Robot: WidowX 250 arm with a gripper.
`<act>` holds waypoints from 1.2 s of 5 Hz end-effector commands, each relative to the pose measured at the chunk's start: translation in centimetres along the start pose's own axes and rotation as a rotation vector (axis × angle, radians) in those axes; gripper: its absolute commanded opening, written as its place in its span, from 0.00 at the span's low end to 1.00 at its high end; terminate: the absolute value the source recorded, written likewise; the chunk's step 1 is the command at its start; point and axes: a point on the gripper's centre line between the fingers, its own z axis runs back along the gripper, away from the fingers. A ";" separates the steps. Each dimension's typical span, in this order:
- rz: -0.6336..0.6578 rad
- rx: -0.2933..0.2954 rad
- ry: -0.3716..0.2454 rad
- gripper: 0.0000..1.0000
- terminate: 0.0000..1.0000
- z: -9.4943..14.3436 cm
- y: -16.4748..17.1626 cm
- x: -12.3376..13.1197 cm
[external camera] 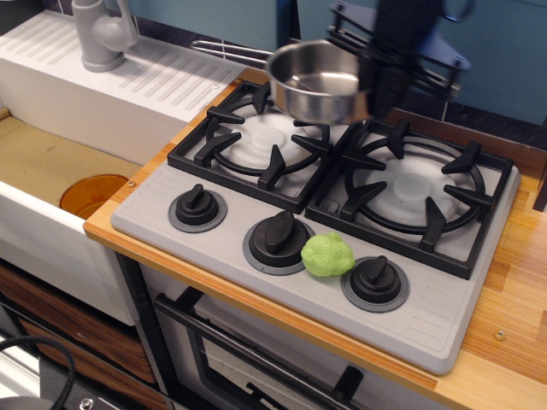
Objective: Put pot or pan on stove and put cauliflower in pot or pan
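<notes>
The shiny steel saucepan (320, 81) hangs in the air above the stove (316, 205), over the gap between the left grate (256, 141) and the right grate (419, 192). Its wire handle points left. My black gripper (376, 81) is shut on the pan's right rim and holds it up; the fingers are blurred. The light-green cauliflower (327, 255) lies on the grey front panel between the middle knob (278, 239) and the right knob (374, 280).
A white sink unit with a grey tap (101, 34) and drainboard stands at the left. An orange disc (92, 195) lies in the basin. Wooden counter (513, 282) runs at the right. An oven door is below the stove.
</notes>
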 end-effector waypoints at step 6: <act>0.083 0.058 -0.201 1.00 0.00 0.2 -8.0 1.9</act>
